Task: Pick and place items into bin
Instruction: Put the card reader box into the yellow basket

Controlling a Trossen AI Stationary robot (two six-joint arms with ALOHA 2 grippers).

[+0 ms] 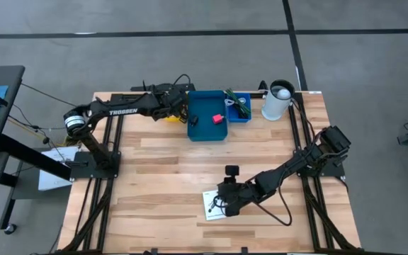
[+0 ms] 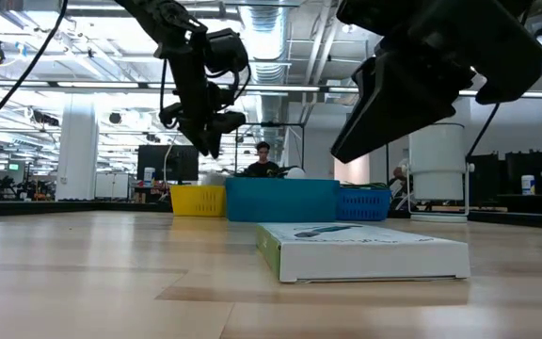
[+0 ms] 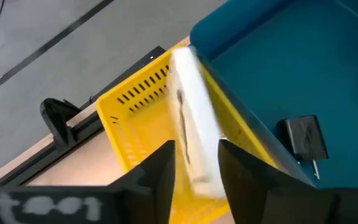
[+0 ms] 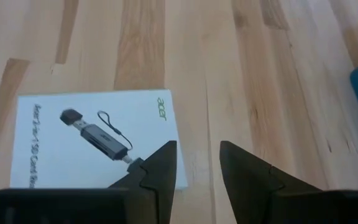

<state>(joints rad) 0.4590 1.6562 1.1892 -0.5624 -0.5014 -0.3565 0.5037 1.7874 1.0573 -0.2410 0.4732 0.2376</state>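
A blurred white box (image 3: 194,118) above the yellow basket (image 3: 138,118); its lower end shows between the left fingers (image 3: 160,180).

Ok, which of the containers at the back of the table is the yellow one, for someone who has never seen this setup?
Start at the far edge of the wooden table, where three open containers sit in a row. The large teal bin is in the middle, with a small blue basket on one side. The yellow basket is on the other side, under the left gripper, and alone has slotted yellow walls.
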